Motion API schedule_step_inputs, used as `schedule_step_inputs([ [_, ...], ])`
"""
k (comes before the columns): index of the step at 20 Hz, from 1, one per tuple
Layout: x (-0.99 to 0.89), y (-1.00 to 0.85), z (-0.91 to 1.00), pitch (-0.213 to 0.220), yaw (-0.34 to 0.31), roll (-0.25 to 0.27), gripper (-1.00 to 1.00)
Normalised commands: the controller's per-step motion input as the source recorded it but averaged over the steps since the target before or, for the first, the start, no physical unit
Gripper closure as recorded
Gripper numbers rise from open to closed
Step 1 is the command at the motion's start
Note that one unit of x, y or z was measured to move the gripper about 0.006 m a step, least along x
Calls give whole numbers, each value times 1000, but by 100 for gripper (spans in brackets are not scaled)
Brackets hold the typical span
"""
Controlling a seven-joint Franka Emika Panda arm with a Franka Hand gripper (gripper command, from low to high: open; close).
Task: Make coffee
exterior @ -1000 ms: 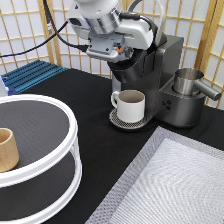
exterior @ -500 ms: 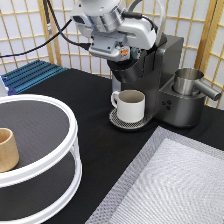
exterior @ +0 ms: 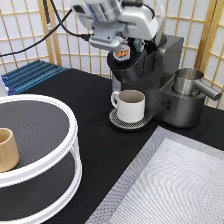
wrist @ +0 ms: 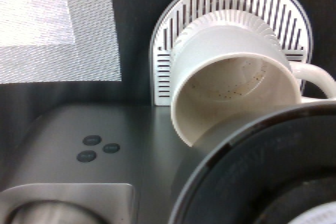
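We saw the gripper point(exterior: 121, 48) near the exterior view's top, right over the round head of the coffee machine point(exterior: 150, 75). The pod point(exterior: 122, 52), white with an orange lid, sat directly under the hand, at the machine's top opening. Whether the jaws were closed on the pod or parted around it, we could not tell, since the hand's body hid them. We also could not tell if the pod was resting in the opening or just above it.

Below the head, a cream mug point(exterior: 130, 105) stood upright on the slotted drip tray point(exterior: 120, 121), its handle toward the exterior view's left. The wrist view looked down into that mug point(wrist: 232, 90); it appeared to hold no liquid, with a few specks on its inner wall. A steel pitcher point(exterior: 189, 82) sat on the machine's base at the exterior view's right.

Well apart, at the exterior view's left, a wooden cup point(exterior: 7, 149) stood on the upper tier of a white round shelf point(exterior: 50, 165). A pale mat point(exterior: 175, 190) lay at the bottom right.
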Motion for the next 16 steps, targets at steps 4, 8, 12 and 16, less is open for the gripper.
schedule_step_inputs([
  [4, -436, -84, 513, -6, -156, -49, -100],
  [8, -76, 517, 907, -4, -147, -173, -100],
  [12, 6, 625, 978, 26, -100, -178, -100],
  [16, 142, 592, 884, 113, -57, -213, -100],
])
